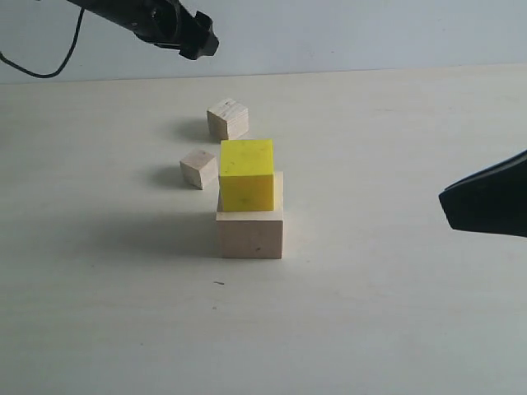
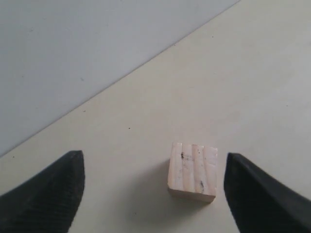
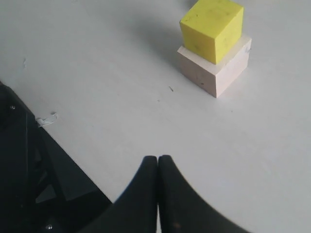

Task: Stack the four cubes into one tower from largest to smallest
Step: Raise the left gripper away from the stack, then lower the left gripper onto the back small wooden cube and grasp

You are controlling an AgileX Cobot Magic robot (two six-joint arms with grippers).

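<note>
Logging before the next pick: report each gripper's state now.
Left gripper: open, holding nothing, above the plywood cube.
Right gripper: shut, holding nothing.

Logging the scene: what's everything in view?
Large pale wooden cube: one, pale, on the table.
Bright yellow cube: one, yellow, atop the large cube.
Layered-edge plywood cube: one, pale, on the table, farthest back.
Smallest pale wooden cube: one, pale, on the table, behind-left of the large cube.
Table: one, off-white.
Left end effector: one, black, open, over the plywood cube.
Right end effector: one, black, shut, right of the yellow cube.
</note>
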